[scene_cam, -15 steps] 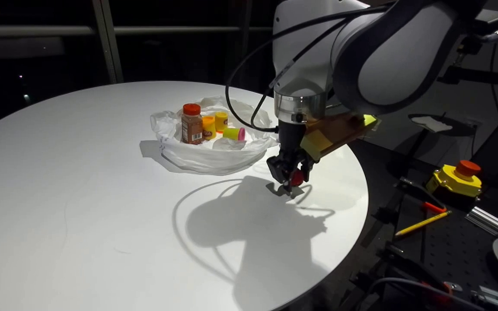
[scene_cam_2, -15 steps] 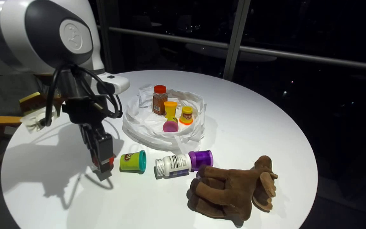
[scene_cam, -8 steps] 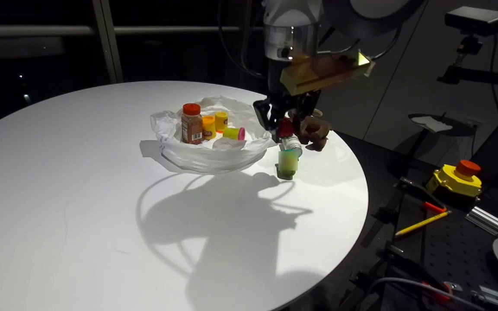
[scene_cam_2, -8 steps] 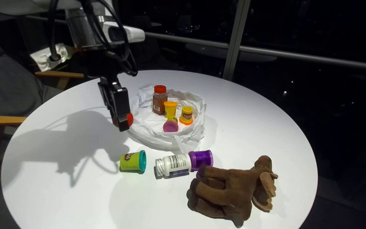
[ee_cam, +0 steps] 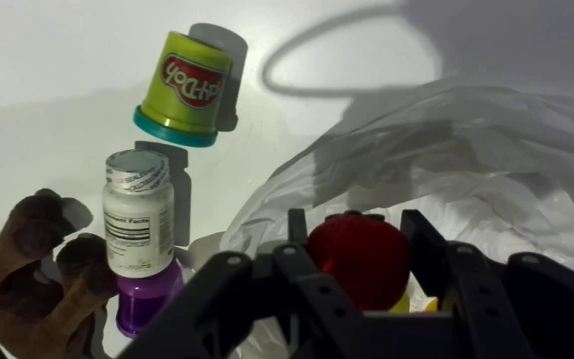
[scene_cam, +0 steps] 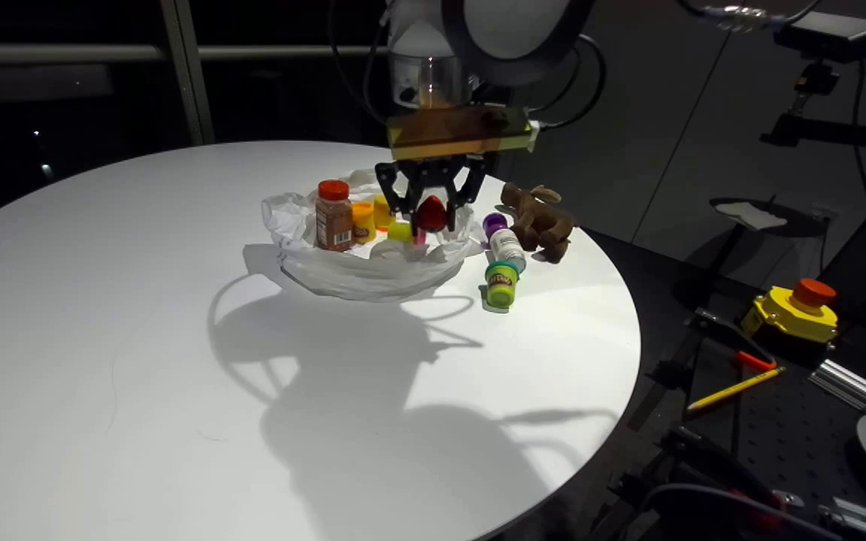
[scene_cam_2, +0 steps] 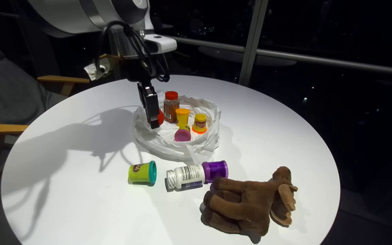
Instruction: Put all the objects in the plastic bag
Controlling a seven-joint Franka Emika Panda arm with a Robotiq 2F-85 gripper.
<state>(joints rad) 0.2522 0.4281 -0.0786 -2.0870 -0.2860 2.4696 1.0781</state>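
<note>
Closest to me on the bench (scene_cam_2: 267, 126), the brown plush toy (scene_cam_2: 247, 204) sprawls well apart from the claw (scene_cam: 433, 228); it looks light and squashy, so I'd pinch its body rather than a floppy leg. Past it the purple tub (scene_cam_2: 216, 171) and white bottle (scene_cam_2: 190, 175) lie end to end, with the green tub (scene_cam_2: 141, 173) on its side nearby: stiff, smooth, likely to roll, best taken across the middle. All of these lie outside the plastic bag (scene_cam: 373, 279), off to one side of the claw. The bag's slack film would probably drag if brushed. Inside sit the red-lidded jar (scene_cam_2: 171, 110), likely the heaviest, and three small tubs (scene_cam_2: 182, 117), one tipped over. The claw is gripping a red toy piece (scene_cam: 431, 213), snug between its fingers and aloft over the bag, within the rim. That piece looks light and rounded, so a squeeze about its widest part seems right; whether it's soft I can't tell.
</note>
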